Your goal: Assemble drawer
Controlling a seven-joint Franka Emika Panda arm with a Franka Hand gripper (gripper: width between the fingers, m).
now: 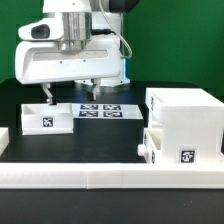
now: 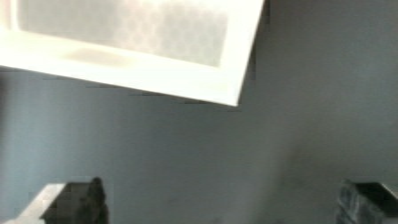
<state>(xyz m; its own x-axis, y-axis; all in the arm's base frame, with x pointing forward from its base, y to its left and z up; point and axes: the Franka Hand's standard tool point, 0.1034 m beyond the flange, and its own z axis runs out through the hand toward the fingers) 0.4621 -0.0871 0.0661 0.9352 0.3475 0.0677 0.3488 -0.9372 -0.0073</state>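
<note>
Over table (image 1: 110, 140) — hand (image 1: 71, 90) wide open, holding nothing | tray (image 1: 28, 113): black-and-white square tag (image 1: 45, 121)

I log a black desk (image 1: 100, 135), matt and dark; in the wrist view it (image 2: 196, 150) reads as plain grey. The marker board (image 1: 98, 110) lies flat near the desk's middle, its black-and-white tags face up. A long low white rail (image 1: 110, 180) runs along the near edge, and a second rail (image 1: 4, 140) shows at the exterior view's left. Behind stands a green backdrop (image 1: 180, 40).
</note>
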